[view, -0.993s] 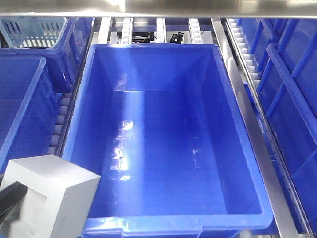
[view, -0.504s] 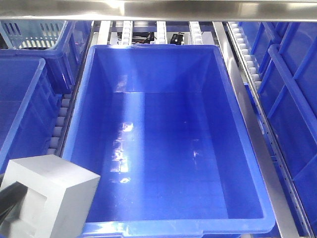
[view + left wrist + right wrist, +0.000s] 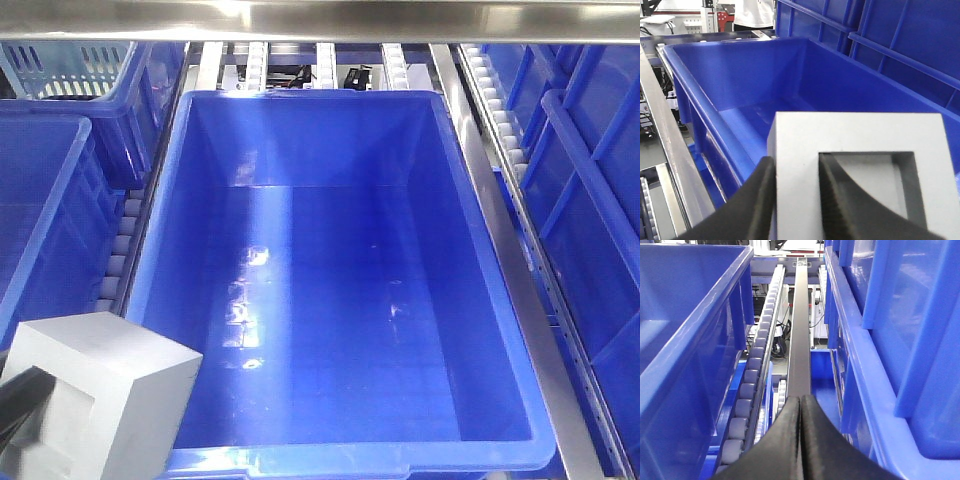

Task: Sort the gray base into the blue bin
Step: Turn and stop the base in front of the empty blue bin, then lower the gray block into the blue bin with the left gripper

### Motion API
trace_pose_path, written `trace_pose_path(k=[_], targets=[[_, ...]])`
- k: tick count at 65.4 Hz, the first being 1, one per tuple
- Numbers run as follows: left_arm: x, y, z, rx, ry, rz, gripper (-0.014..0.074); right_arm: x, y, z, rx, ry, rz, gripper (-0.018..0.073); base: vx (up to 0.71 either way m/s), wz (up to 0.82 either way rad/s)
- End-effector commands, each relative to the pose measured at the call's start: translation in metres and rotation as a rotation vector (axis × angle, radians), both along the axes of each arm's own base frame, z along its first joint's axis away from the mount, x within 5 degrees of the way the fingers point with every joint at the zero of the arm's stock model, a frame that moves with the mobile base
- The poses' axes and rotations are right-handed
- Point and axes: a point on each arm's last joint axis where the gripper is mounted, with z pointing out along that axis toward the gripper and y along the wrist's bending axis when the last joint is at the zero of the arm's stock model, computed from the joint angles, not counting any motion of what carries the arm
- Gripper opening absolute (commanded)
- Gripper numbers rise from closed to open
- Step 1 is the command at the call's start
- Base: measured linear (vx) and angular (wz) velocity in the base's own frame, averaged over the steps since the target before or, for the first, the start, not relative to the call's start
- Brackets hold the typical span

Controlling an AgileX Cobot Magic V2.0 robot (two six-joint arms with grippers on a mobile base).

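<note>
From the front view, the gray base [image 3: 95, 395] hung at the near-left corner of the blue bin [image 3: 500, 330], partly over its rim. The left wrist view showed the left gripper [image 3: 795, 195] with fingers clamped on the recess wall. In the right wrist view, the right gripper [image 3: 800, 440] sat pressed closed, empty. Carrying the block further inward before release would serve best.
</note>
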Motion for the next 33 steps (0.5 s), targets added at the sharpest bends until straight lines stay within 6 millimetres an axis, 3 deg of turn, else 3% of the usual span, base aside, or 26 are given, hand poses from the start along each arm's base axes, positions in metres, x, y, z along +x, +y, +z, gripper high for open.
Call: trace_pose_path(k=[1,10,20,33], targets=[[0.001,0.002,0.021,-0.097,-0.107,0.025,-0.0006,0.0,0.0,0.003,-0.011,-0.072,0.0,-0.0009,0.0,0.0],[0.002,0.003,0.026,-0.127,-0.156,0.04,-0.0006,0.0,0.0,0.003,-0.011,-0.072,0.0,-0.0009,0.0,0.0],[0.004,0.006,0.037,-0.279,-0.195,0.076,-0.0006,0.0,0.0,0.003,-0.011,-0.072,0.0,-0.0009,0.0,0.0],[0.034,-0.013,0.061,-0.226,-0.124,0.072,-0.0002,0.0,0.0,0.003,-0.011,-0.072,0.0,-0.0009,0.0,0.0]])
